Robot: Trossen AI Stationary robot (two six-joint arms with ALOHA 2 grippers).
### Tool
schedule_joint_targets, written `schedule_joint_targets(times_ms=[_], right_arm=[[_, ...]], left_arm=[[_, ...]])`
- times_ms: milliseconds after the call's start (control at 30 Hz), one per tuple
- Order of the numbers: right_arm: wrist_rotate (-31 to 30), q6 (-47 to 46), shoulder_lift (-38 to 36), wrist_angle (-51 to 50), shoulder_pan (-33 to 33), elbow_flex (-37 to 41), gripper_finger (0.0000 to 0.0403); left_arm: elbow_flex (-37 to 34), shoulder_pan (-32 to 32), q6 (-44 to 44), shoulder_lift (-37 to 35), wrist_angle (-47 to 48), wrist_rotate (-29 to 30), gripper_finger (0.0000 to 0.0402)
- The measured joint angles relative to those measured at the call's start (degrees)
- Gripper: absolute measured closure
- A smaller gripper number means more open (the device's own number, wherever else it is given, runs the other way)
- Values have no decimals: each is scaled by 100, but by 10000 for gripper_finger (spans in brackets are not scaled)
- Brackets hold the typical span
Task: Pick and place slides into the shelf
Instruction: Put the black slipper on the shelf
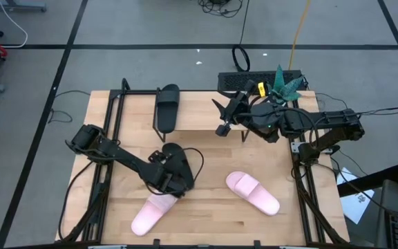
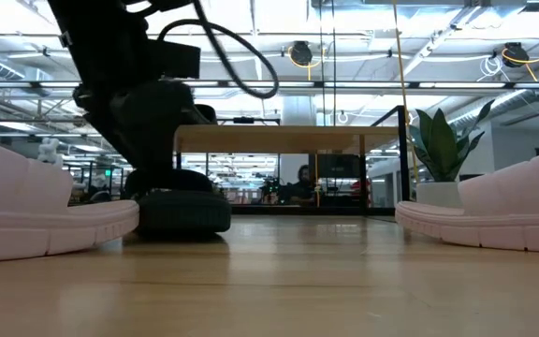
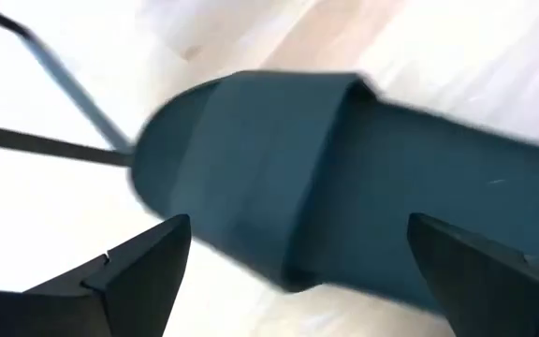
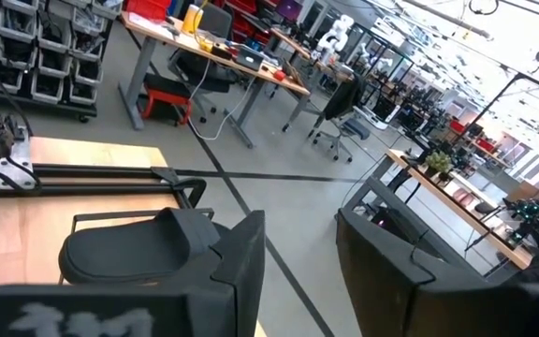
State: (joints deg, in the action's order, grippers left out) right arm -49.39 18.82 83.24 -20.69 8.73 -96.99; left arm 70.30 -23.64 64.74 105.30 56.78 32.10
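One black slide lies sole-down on the table near its middle; in the left wrist view this black slide fills the frame. My left gripper is open over it, one finger on each side of the strap end, with no touch visible. A second black slide rests flat on the shelf. Two pink slides lie on the table's near part. My right gripper hovers open above the shelf's right half.
A green plant and a dark keyboard-like bar sit behind the shelf's right end. Black frame rails run along the table's left and right sides. Bare wood lies between the shelf and the right pink slide.
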Motion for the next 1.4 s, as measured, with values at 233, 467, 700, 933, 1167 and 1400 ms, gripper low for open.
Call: schedule_joint_targets(times_ms=[233,467,700,933,1167,1400], right_arm=[[2,-10,2,-120,0,0,277],[13,-12,2,-124,0,0,277],[15,-12,2,-146,0,0,277],[17,-12,2,-146,0,0,277],[17,-13,2,-146,0,0,277],[18,-14,2,-146,0,0,277]], left_arm=[[-2,90,-144,0,27,-18,7],[-2,190,-207,0,26,12,7],[-2,315,-342,0,24,24,7],[-2,376,-355,0,14,-165,7],[-2,374,-275,0,3,-214,7],[-4,370,-275,0,-3,-215,7]])
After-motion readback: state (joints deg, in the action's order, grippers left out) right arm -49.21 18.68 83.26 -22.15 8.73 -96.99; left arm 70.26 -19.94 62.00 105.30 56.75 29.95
